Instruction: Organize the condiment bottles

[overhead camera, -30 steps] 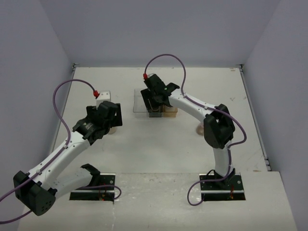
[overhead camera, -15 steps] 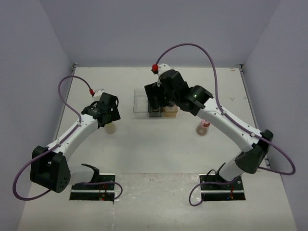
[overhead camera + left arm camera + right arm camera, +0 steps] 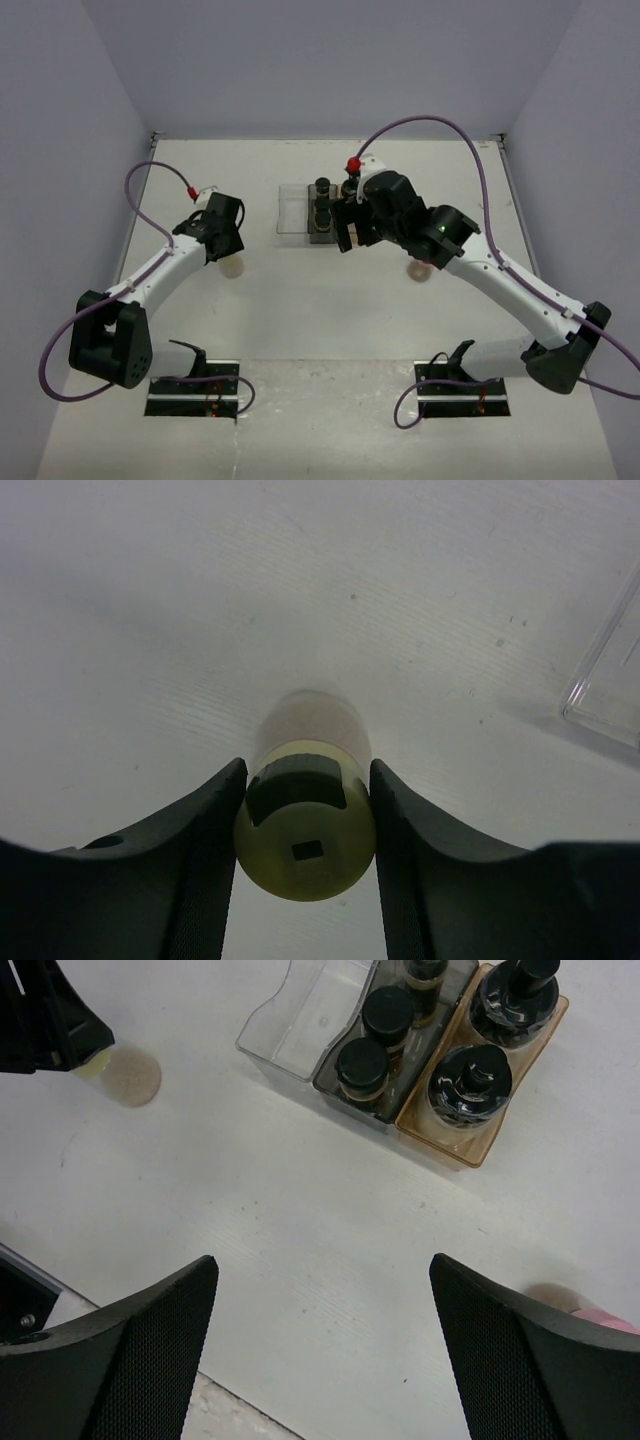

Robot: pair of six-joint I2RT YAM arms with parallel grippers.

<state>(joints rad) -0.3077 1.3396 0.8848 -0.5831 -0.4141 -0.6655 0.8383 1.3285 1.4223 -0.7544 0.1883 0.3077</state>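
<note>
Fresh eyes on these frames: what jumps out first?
First, the left hand, clamped on the cap of a small clear yellow-green-capped bottle left of the tray. Next, the clear, grey and tan three-part tray at mid-table, with three black-capped bottles in its grey part and two larger ones in the tan. The open right hand hovers nearby, a pink-capped bottle beside its finger.

Left gripper point(image 3: 305, 780) tight around yellow-green-capped bottle point(image 3: 305, 845); right gripper point(image 3: 322, 1265) agape; 2 arms outstretched.
</note>
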